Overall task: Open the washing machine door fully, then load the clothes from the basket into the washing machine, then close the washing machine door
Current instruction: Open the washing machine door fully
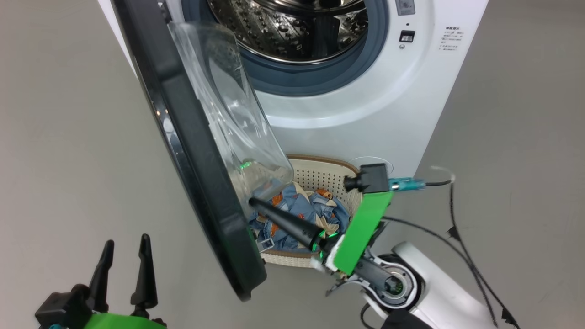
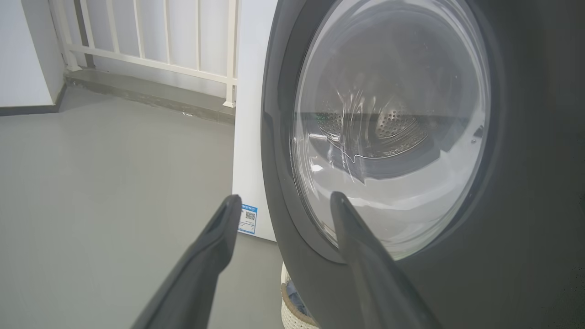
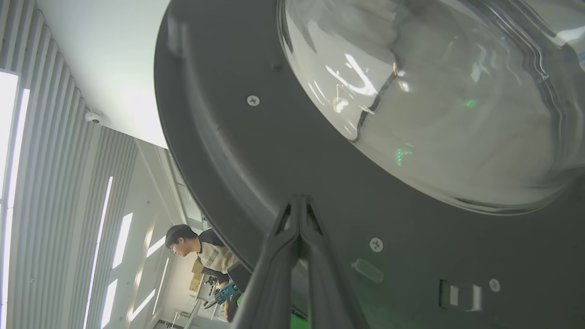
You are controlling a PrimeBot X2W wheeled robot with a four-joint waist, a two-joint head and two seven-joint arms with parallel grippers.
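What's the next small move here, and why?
Probably open the right gripper and draw it back from the door: its tips meet the door's inner face, the door stands open over the basket, and the clothes lie in it.

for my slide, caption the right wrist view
Right gripper, shut, tips against the inside of the washing machine door
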